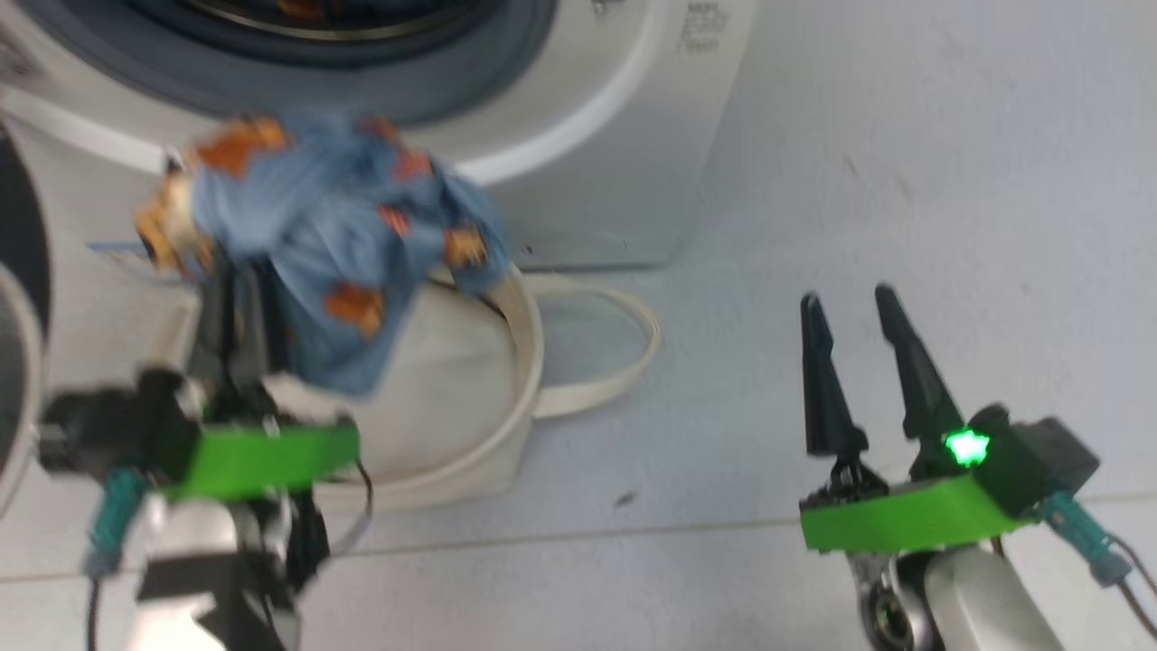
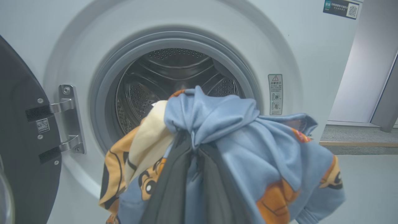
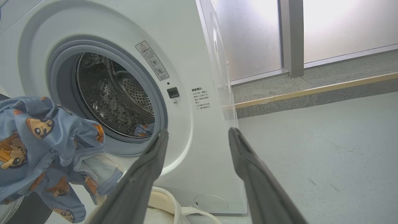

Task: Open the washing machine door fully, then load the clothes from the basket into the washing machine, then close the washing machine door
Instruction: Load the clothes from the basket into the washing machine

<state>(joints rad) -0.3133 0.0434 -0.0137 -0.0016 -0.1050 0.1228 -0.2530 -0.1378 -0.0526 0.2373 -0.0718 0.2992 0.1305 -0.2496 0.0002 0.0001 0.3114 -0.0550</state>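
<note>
My left gripper (image 1: 237, 307) is shut on the clothes (image 1: 334, 235), a light-blue garment with orange bears that hangs above the basket (image 1: 452, 407). In the left wrist view the clothes (image 2: 242, 143) drape over my dark fingers (image 2: 174, 186), just in front of the washing machine's (image 2: 279, 40) open steel drum (image 2: 174, 81). The washing machine door (image 2: 21, 146) stands swung open at the left on its hinge (image 2: 68, 118). My right gripper (image 1: 850, 303) is open and holds nothing, low over the floor to the right of the basket. A small piece of blue printed fabric (image 3: 143, 129) lies inside the drum.
The cream basket's loop handle (image 1: 624, 353) lies on the pale floor (image 1: 904, 181) beside the washing machine (image 1: 624, 136). In the right wrist view a raised grey step (image 3: 311, 93) and frosted glass panels (image 3: 248, 34) run behind the machine.
</note>
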